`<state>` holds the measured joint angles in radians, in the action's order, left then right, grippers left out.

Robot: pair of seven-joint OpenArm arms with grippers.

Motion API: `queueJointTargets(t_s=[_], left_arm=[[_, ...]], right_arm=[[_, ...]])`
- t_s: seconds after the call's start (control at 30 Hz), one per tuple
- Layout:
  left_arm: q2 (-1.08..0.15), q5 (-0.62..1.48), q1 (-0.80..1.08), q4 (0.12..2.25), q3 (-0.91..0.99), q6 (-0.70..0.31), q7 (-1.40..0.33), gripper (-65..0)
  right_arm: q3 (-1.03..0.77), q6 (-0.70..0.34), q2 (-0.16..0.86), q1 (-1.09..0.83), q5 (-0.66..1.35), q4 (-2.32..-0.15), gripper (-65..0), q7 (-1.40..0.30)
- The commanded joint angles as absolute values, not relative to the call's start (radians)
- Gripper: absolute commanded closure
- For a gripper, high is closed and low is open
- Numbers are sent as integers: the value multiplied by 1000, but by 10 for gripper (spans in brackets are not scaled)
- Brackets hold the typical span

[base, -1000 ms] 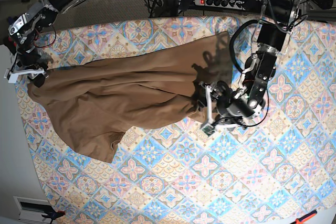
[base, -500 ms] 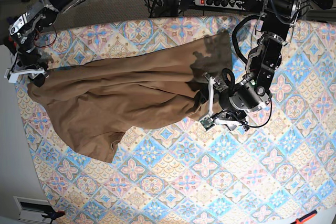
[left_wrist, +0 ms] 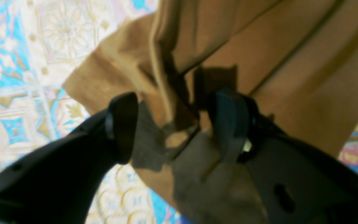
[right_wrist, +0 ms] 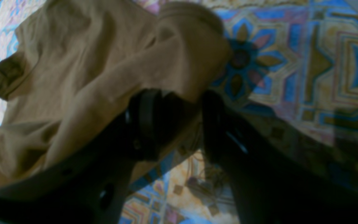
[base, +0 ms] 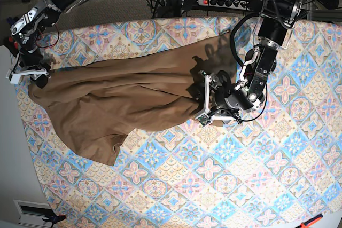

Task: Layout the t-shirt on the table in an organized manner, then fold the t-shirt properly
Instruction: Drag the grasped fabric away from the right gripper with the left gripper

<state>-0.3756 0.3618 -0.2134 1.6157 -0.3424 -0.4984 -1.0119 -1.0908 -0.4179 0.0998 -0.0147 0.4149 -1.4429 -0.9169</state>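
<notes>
A tan-brown t-shirt (base: 128, 97) lies stretched and rumpled across the table (base: 224, 185), whose pastel diamond-tile cloth stays bare on the whole side nearest the base camera. The garment's lowest corner hangs toward that bare stretch, folded over on itself.

At the shirt's end nearer the table's middle, the left gripper (base: 206, 102) straddles a bunched ridge of the fabric: the wrist view shows its jaws partly open, one finger (left_wrist: 123, 124) on either side of the fold.

At the shirt's opposite end, by the table's edge, the right gripper (base: 33, 74) sits at a bundled corner of cloth. Its wrist view shows cloth lying between the parted dark fingers (right_wrist: 144, 124); whether it is truly pinched cannot be told.

Beyond the shirt, past the table's far edge, a black power strip (base: 224, 1) rests among dark cables.
</notes>
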Motion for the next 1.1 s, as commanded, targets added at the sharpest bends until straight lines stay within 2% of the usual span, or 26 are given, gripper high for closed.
queueJointTargets(t_s=[0.0, 0.1, 0.3, 0.47, 0.73, 0.83, 1.07], left_arm=[[-372, 371, -237, 1618, -337, -510, -980, -370], [-343, 369, -259, 1569, -338, -541, -931, -303], [-303, 369, -329, 1458, -332, -536, -871, -1], [-300, 337, -378, 1458, -331, -510, -814, 0], [-288, 102, -503, 1406, -331, -510, -802, 0], [-243, 5, -587, 1210, -332, -510, -720, 0], [-157, -148, -769, 590, -331, -503, -335, 0]], right_arm=[[-1092, -424, 116, -5, 433, -1463, -211, -895], [-1092, -424, 116, -5, 433, -1463, -211, -895], [-1092, -424, 116, -5, 433, -1463, -211, -895], [-1092, -424, 116, -5, 433, -1463, -210, -895], [-1092, -424, 116, -5, 433, -1463, -210, -895], [-1092, -424, 116, -5, 433, -1463, -210, -895], [-1092, -424, 116, -24, 433, -1463, -210, -895]])
